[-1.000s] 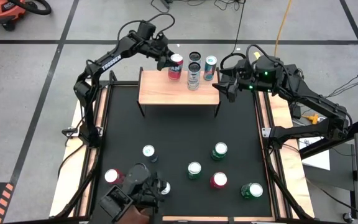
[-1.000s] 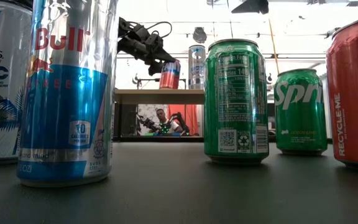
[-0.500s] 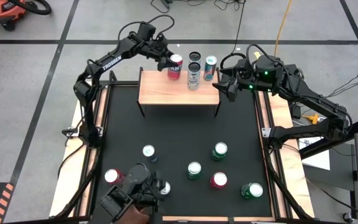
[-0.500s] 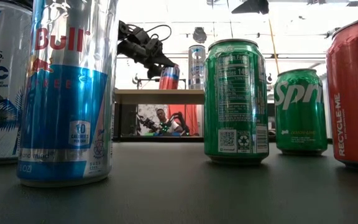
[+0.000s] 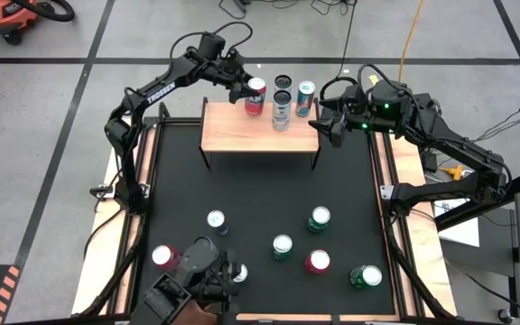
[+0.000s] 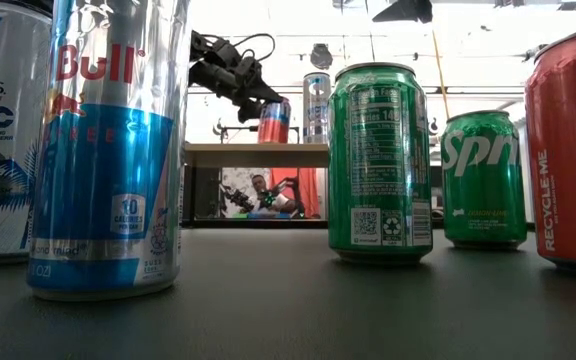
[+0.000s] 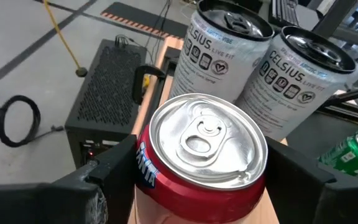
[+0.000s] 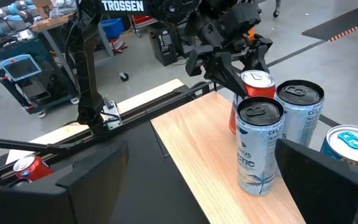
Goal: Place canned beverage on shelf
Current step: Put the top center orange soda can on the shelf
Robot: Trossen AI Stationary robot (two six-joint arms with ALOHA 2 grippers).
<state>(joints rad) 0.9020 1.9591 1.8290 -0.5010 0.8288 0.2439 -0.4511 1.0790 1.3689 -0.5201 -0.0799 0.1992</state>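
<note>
The shelf (image 5: 242, 135) is a light-wood board on black legs at the table's far side. My left gripper (image 5: 246, 90) is shut on a red can (image 5: 255, 95) at the board's far edge, left of two Celsius cans (image 5: 282, 106) and a teal-topped can (image 5: 306, 93) standing on the board. The red can also shows in the low view (image 6: 274, 121) and the left wrist view (image 7: 207, 140). My right gripper (image 5: 325, 126) is open and empty, level with the shelf's right end. My left gripper pinches the red can's side wall just below its rim (image 7: 143, 163) between its two fingers (image 7: 114, 177), one on each side. The fingers come from the table's left, slanting down. The can is upright, its base at the board's level (image 6: 273, 141); whether it rests there I cannot tell.
Several cans stand on the black table's near half: silver-topped (image 5: 216, 219), green (image 5: 320, 218), (image 5: 283, 246), (image 5: 366, 276), and red (image 5: 318, 262), (image 5: 161, 256). The low camera's mount (image 5: 188, 284) sits at the near edge. The table's middle, in front of the shelf, is bare.
</note>
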